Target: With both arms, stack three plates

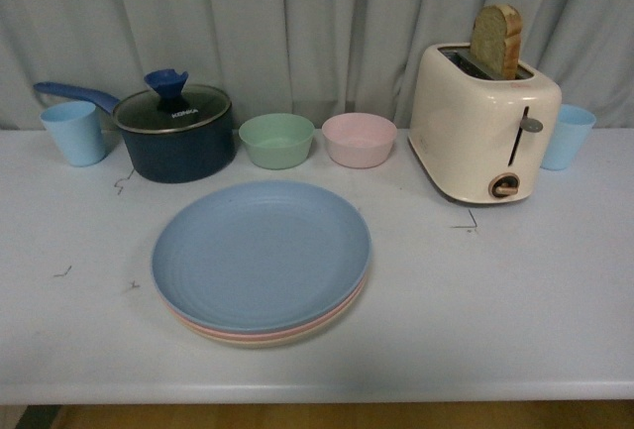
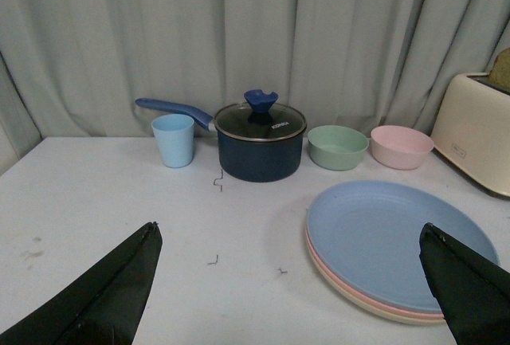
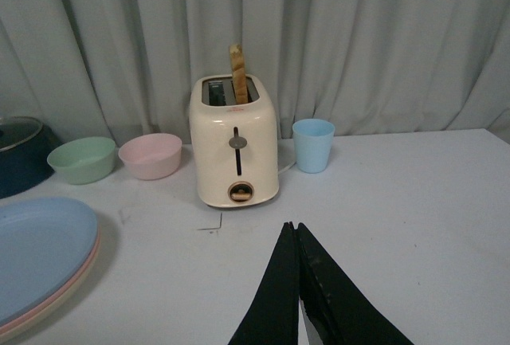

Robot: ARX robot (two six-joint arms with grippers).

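Three plates sit in one stack at the table's middle front: the blue plate [image 1: 260,251] on top, the pink plate's rim [image 1: 248,334] under it, and the beige plate's rim [image 1: 260,342] at the bottom. The stack also shows in the left wrist view [image 2: 390,237] and the right wrist view [image 3: 36,241]. My left gripper [image 2: 291,241] is open and empty, with its fingertips [image 2: 147,237] wide apart above the table beside the stack. My right gripper [image 3: 293,229] is shut and empty, over bare table to the right of the stack. Neither arm shows in the front view.
At the back stand a light blue cup [image 1: 74,132], a dark blue lidded saucepan [image 1: 174,134], a green bowl [image 1: 276,140], a pink bowl [image 1: 359,139], a cream toaster [image 1: 480,122] holding bread, and another blue cup [image 1: 567,136]. A grey curtain hangs behind.
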